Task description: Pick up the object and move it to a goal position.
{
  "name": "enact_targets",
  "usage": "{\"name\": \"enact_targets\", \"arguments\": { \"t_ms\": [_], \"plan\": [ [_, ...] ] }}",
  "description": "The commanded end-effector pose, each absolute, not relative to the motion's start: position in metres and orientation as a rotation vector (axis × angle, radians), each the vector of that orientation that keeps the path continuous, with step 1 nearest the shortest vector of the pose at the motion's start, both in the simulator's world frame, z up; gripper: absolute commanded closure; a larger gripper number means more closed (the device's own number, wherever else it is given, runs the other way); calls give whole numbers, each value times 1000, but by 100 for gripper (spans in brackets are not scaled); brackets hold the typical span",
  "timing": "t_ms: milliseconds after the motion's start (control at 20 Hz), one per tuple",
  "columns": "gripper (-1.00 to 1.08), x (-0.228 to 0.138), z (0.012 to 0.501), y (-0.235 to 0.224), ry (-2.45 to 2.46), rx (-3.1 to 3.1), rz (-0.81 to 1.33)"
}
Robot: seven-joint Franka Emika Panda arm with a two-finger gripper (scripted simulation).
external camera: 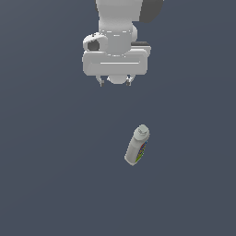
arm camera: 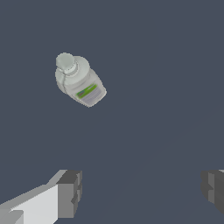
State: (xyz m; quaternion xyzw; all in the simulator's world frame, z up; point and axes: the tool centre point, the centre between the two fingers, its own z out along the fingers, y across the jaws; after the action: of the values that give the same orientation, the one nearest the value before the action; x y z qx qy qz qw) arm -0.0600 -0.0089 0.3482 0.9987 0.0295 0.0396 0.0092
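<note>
Grey floor — bottle well apart from gaping pincer.

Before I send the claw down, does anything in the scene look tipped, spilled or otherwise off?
Nothing looks spilled or damaged. The bottle is capped and intact, though it appears tilted rather than squarely upright in the exterior view. The claw hangs apart from it with jaws open and empty.

Bottle: one. Claw: one, with two fingers. Surface: one, apparently; its edges lie out of view.
</note>
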Motion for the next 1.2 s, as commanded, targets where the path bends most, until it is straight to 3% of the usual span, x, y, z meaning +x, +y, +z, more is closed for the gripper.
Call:
{"name": "enact_targets", "arguments": {
  "t_ms": [0,1150],
  "plan": [
    [-92,-60,348,-9,92,3119,124],
    [-92,-47,333,5,50,3116,100]
  ]
}}
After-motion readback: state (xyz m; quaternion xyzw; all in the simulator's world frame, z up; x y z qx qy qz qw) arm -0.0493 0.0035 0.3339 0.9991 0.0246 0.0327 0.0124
